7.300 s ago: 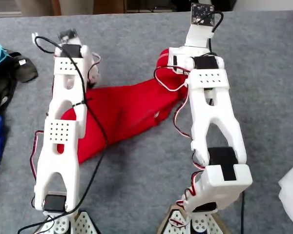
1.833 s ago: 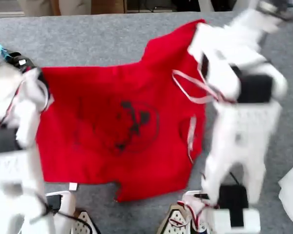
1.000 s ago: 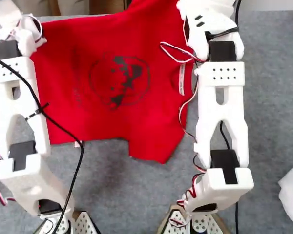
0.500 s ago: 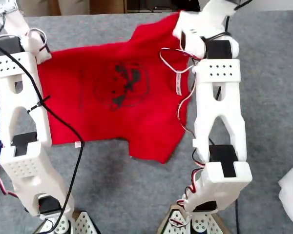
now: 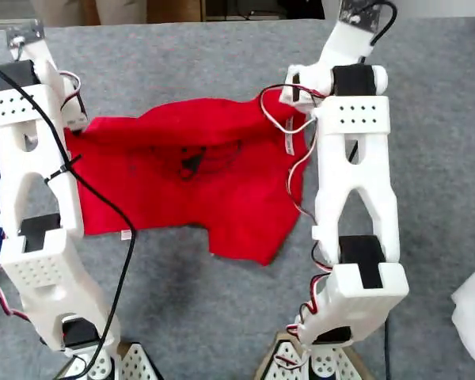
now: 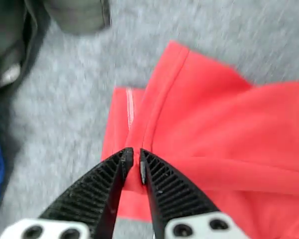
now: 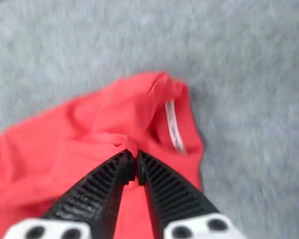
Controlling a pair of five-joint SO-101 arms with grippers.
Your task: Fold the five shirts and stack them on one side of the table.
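Shirt (image 5: pixel 182 198), red, lies on the table (image 5: pixel 435 158), its far half doubling over.

Left claw (image 6: pixel 136 167): closed on a thin edge fold.

Right claw (image 7: pixel 134 167): closed on cloth by the label (image 7: pixel 173 124).

Risk: I judge either thin pinch could slip, skewing the fold.

Since half a second ago, the far edge has been lifted nearer.

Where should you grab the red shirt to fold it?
Pinch the red cloth shirt at both ends of its far edge, from above, one arm each. It lies limp on the grey table, so hemmed edges probably pinch easiest; the left gripper and right gripper pinch there.
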